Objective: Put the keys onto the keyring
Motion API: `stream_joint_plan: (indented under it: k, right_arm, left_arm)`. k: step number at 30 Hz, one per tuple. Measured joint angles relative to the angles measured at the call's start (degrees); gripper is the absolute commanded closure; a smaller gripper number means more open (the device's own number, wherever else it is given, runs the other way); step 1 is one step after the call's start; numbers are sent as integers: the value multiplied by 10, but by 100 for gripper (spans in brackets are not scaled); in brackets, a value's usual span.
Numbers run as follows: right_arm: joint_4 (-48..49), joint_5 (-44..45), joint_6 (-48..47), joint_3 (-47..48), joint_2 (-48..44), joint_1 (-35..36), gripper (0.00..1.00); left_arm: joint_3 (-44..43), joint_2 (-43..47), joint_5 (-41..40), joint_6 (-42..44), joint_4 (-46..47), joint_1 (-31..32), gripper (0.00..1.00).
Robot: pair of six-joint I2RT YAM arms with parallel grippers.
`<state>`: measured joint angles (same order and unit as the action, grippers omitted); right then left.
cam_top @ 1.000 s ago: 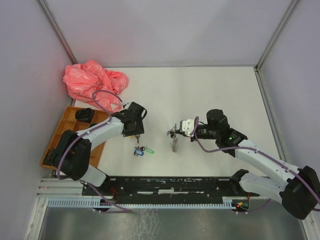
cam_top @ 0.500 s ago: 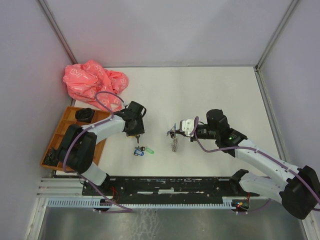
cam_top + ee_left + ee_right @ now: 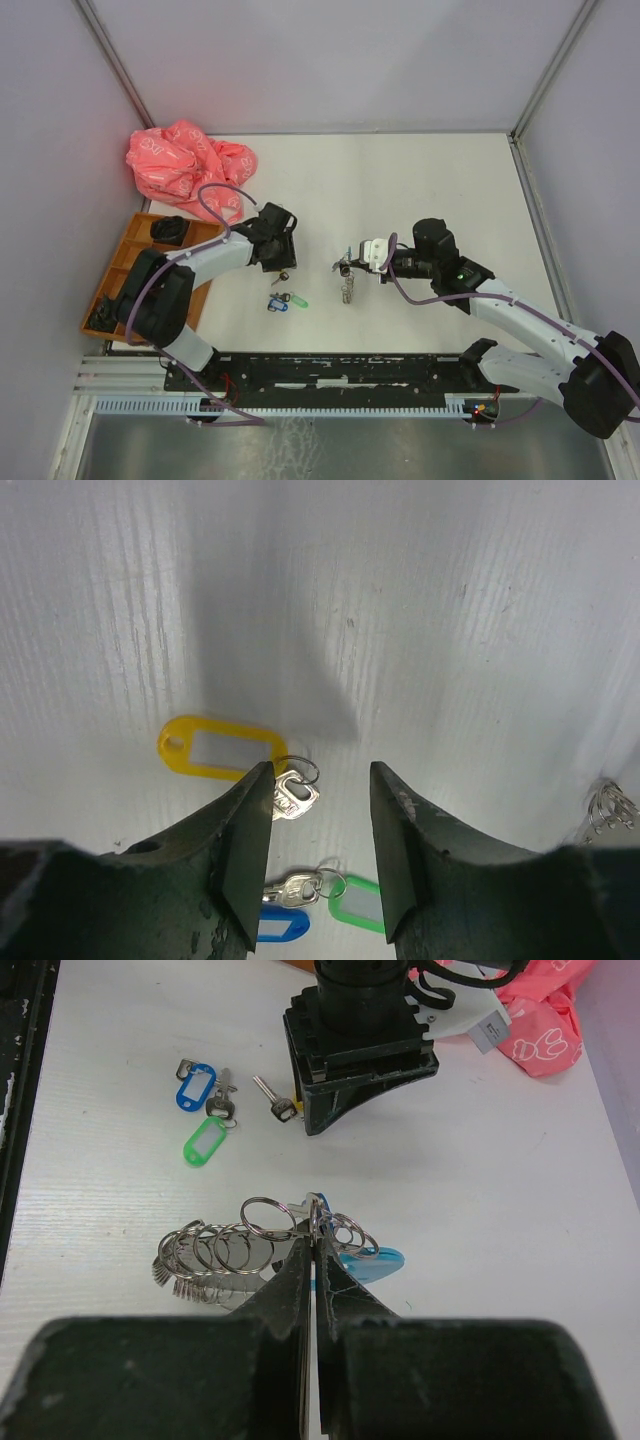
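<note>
My left gripper (image 3: 281, 262) is open just above the table. In the left wrist view a key with a yellow tag (image 3: 220, 748) lies beside its left finger (image 3: 240, 850), partly under it. Keys with a blue tag (image 3: 280, 922) and a green tag (image 3: 357, 905) lie closer in, between the jaws; they also show in the top view (image 3: 286, 302). My right gripper (image 3: 316, 1228) is shut on the keyring (image 3: 222, 1252), a bunch of metal rings with a light-blue piece, held well above the table (image 3: 346, 284).
A crumpled pink plastic bag (image 3: 186, 163) lies at the back left. An orange compartment tray (image 3: 128, 276) sits at the left edge, with a dark object (image 3: 168, 230) in it. Grey walls enclose the table on three sides.
My left gripper has shifted slightly to the right and back, and the yellow-tagged key now shows at its tip. The right arm and the keyring have not moved.
</note>
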<state>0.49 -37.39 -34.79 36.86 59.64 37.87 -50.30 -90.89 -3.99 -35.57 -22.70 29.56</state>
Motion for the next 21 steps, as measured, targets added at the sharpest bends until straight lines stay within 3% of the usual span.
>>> stream_joint_plan:
  k: [17, 21]
  right_arm:
    - [0, 2, 0, 0, 0, 0, 99]
    - [0, 2, 0, 0, 0, 0, 99]
  left_arm:
    - [0, 23, -31, 0, -24, 12, 54]
    - [0, 16, -29, 0, -22, 17, 60]
